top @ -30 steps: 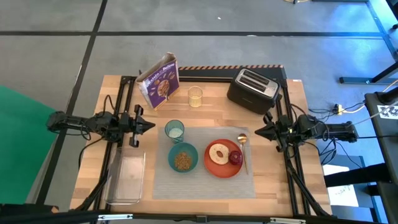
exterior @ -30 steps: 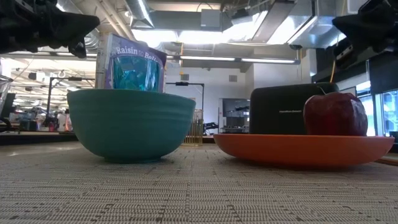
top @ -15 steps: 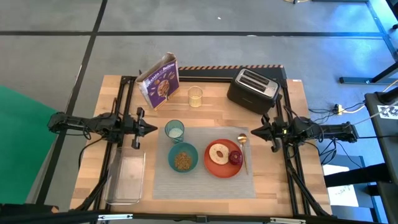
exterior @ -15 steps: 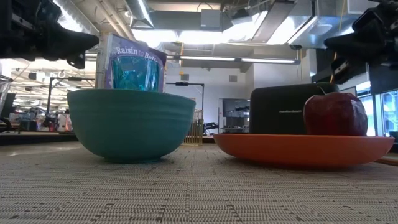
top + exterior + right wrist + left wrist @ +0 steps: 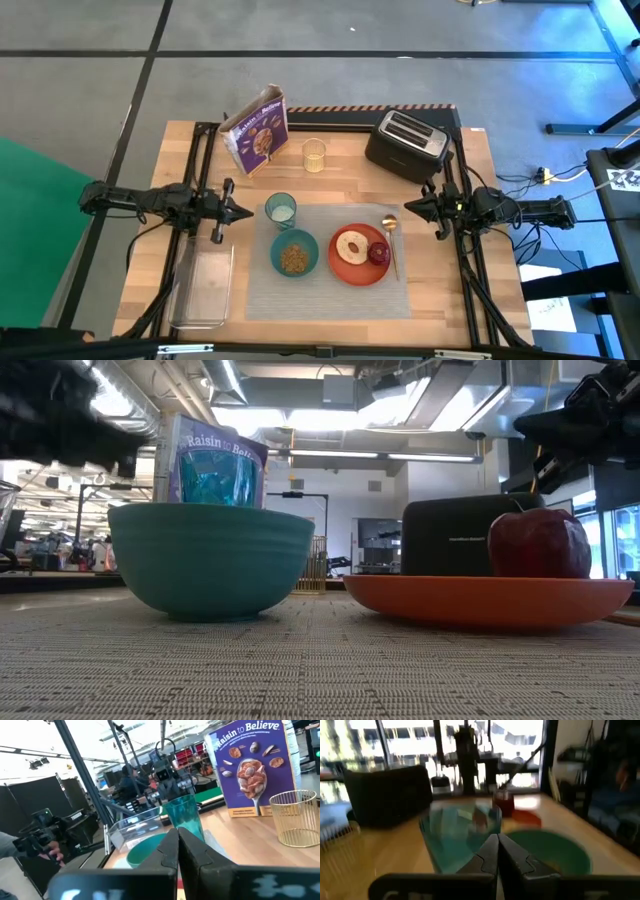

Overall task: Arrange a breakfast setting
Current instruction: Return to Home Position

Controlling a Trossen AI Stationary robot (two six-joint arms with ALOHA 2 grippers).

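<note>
Flanking the grey rectangular placemat (image 5: 330,300) from the wooden table's (image 5: 345,160) side edges with left gripper (image 5: 248,212) and right gripper (image 5: 407,207) pinched shut, empty, seemingly free to retreat outward.

The table (image 5: 435,295) is showing pale, matt wood. The placemat (image 5: 300,670) is looking like coarse woven cloth, and rough. The bowl (image 5: 210,560) is showing a smooth, ribbed satin finish; the plate (image 5: 490,600) is gleaming softly. The cup (image 5: 184,817) is looking like translucent plastic, the fruit (image 5: 540,543) is shining glossy, the spoon (image 5: 390,223) is glinting like gold metal.
</note>
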